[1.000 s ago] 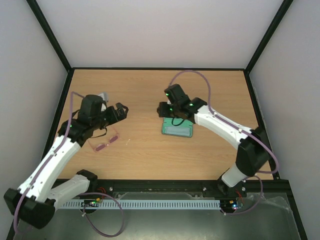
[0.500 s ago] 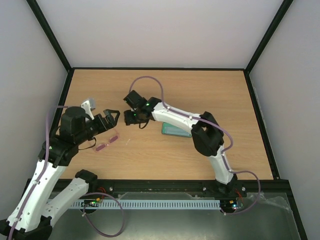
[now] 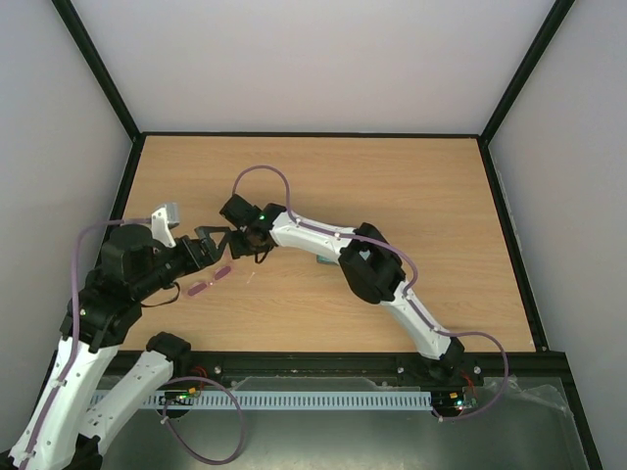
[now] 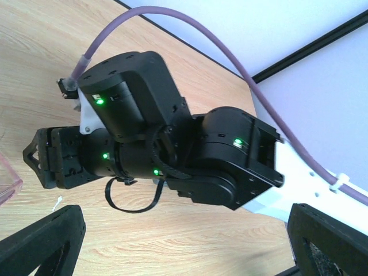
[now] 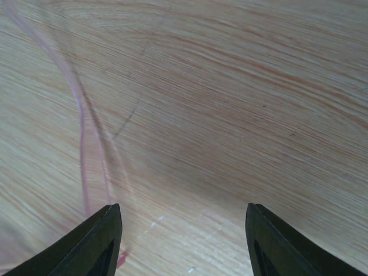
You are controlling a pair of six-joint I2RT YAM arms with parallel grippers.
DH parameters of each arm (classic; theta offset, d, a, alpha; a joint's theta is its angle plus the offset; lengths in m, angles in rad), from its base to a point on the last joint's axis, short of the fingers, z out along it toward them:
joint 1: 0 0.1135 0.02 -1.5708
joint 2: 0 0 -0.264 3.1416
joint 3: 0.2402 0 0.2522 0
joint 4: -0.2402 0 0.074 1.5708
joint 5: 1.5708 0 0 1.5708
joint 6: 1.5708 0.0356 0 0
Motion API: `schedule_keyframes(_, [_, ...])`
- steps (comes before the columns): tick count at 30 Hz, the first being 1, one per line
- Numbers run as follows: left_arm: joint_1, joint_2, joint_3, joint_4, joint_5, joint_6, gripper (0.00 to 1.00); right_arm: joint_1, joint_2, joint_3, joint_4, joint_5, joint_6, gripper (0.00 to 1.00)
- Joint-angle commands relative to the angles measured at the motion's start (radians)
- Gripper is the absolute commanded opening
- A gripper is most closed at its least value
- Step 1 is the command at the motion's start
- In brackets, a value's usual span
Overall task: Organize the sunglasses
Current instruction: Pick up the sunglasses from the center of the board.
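Note:
The sunglasses [image 3: 209,281], thin-framed with pink lenses, lie on the wooden table at the left. A corner of one lens shows in the left wrist view [image 4: 8,185], and a slim pink arm shows in the right wrist view [image 5: 84,144]. My right gripper [image 3: 243,245] is stretched far left and is open and empty just above the table [image 5: 183,244], beside that arm. My left gripper [image 3: 208,247] is open and empty [image 4: 184,247], just left of the right one. It faces the right wrist [image 4: 144,149]. The green case [image 3: 325,259] is mostly hidden under the right arm.
The right forearm [image 3: 313,235] spans the table's middle, and its elbow [image 3: 367,269] sits over the case. A black frame [image 3: 127,186] edges the table on the left, close to the left arm. Purple cables loop above both wrists.
My right arm has swung left, from over the case to beside the sunglasses. My left arm has drawn back toward the near left. Both grippers have stayed open.

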Motion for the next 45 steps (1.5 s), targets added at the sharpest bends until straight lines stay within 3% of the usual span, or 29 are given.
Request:
schedule_keyframes(1, [0.005,-0.009,-0.011,-0.027,0.037,0.001,0.99,0.013,0.028,0.052,-0.032,0.036,0.004,0.60])
schedule_keyframes(27, [0.005,-0.022,0.012,-0.027,0.025,0.028,0.99,0.062,0.117,0.157,-0.032,0.014,-0.003,0.55])
schedule_keyframes(33, [0.005,-0.025,0.019,-0.033,0.026,0.030,0.99,0.074,0.144,0.185,-0.078,0.060,-0.004,0.47])
schedule_keyframes(36, [0.004,-0.027,0.015,-0.034,0.025,0.031,0.99,0.081,0.156,0.203,-0.103,0.091,-0.009,0.36])
schedule_keyframes(45, [0.005,-0.021,0.015,-0.027,0.029,0.029,0.99,0.083,0.155,0.209,-0.164,0.162,-0.027,0.17])
